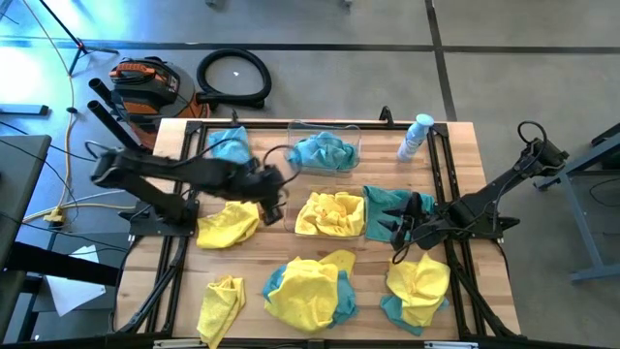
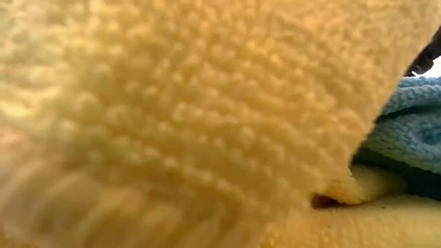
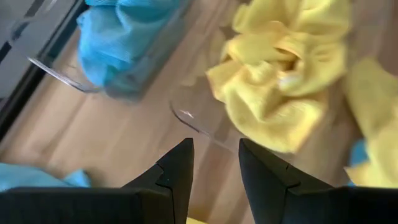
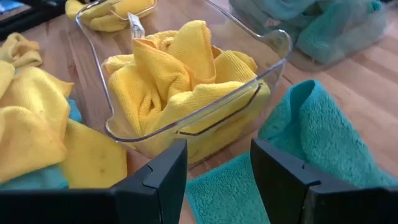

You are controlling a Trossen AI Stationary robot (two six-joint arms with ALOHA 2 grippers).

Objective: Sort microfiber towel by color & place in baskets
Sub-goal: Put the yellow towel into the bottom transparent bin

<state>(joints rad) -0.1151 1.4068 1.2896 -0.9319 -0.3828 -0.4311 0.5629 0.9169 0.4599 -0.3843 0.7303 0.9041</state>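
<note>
crumpled yellow towels (image 1: 330, 213), clear basket (image 1: 360, 231)

Bare wood open around the table (image 1: 189, 131) centre, in a narrow lane between the teal-filled basket (image 1: 325, 151) at 12 o'clock and the yellow-filled basket (image 1: 330, 214) just below it. Blocked at 6 o'clock by a yellow-and-teal towel heap (image 1: 310, 289), at 4 o'clock by another heap (image 1: 417, 287), at 8 o'clock by a yellow towel (image 1: 229, 224). Crowded at 3 o'clock by a teal towel (image 4: 298, 162) and the right gripper (image 4: 219, 180), jaws parted; at 1 o'clock by a bottle (image 1: 415, 137).
</note>
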